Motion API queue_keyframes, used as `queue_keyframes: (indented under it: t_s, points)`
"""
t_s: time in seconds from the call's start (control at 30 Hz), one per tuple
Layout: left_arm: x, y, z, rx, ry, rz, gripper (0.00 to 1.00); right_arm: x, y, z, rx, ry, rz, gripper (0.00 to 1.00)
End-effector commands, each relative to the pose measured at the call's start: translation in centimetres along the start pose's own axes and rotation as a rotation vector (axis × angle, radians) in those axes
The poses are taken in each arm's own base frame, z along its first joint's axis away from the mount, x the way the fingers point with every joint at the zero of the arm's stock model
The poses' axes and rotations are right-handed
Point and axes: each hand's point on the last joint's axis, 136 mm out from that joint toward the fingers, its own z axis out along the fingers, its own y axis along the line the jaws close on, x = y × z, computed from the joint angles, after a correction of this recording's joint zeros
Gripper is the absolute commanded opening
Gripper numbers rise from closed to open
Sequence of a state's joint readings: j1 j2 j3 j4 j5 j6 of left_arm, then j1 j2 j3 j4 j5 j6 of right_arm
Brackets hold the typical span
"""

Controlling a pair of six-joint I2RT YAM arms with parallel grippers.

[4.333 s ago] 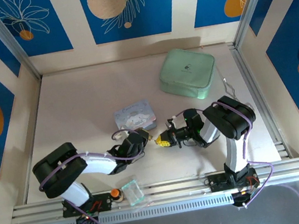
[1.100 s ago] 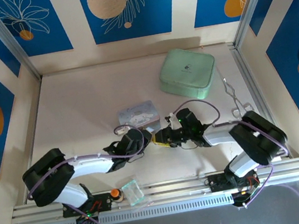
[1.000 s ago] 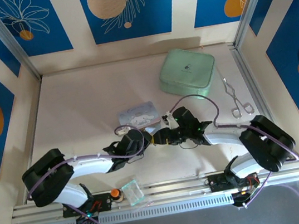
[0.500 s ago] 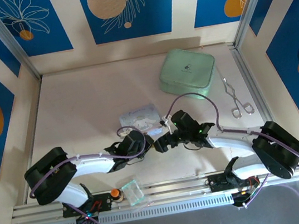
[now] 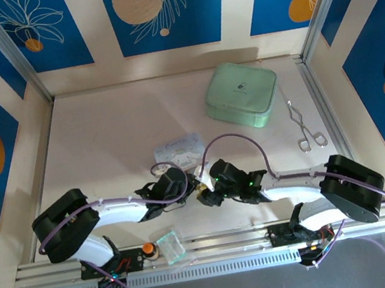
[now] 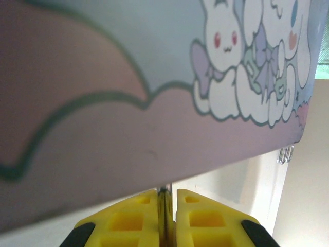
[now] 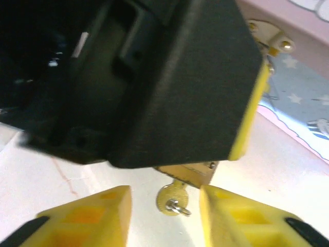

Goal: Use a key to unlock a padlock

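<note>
My left gripper [image 6: 165, 198] is shut on the small brass padlock [image 7: 191, 172], which shows edge-on as a thin metal sliver [image 6: 164, 213] between its yellow fingers. The key [image 7: 172, 199] sticks out of the padlock's underside, with a small ring through its round head. My right gripper [image 7: 164, 194] is open, one yellow finger on each side of the key head and neither touching it. Seen from above, the two grippers meet at the padlock [image 5: 201, 192], just in front of the pale blue tin.
The cartoon tin [image 5: 179, 148] lies right behind the left gripper, its lid [image 6: 154, 77] close over the fingers. A mint green case [image 5: 242, 94] sits at the back right, silver tongs [image 5: 306, 130] by the right rail. An orange-capped bottle [image 5: 149, 249] and clear cup [image 5: 170, 246] stand at the near edge.
The right arm has stretched further left and its gripper has dropped towards the near edge, under the padlock. Its jaws have narrowed around the key. The left gripper has barely moved.
</note>
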State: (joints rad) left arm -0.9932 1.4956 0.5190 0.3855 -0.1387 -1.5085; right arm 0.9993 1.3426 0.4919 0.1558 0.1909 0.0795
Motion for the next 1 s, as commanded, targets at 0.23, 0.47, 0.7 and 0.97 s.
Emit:
queue_keyframes:
  t_s: [0.23, 0.47, 0.7, 0.97]
  points:
    - [0.7, -1.0, 0.0, 0.059, 0.052, -0.05, 0.0, -1.8, -0.1, 1.4, 0.091, -0.019, -0.065, 0.2]
    - [0.9, -0.3, 0.0, 0.058, 0.064, -0.054, 0.0, -2.0, 0.1, 1.5, 0.034, -0.027, -0.019, 0.12]
    - [1.3, -0.2, 0.0, 0.056, 0.093, -0.037, 0.0, -1.1, -1.0, 1.4, -0.076, -0.039, 0.149, 0.12]
    - [1.7, 0.8, 0.0, 0.037, 0.113, -0.027, 0.0, -0.1, -2.7, 0.9, -0.139, -0.022, 0.29, 0.15]
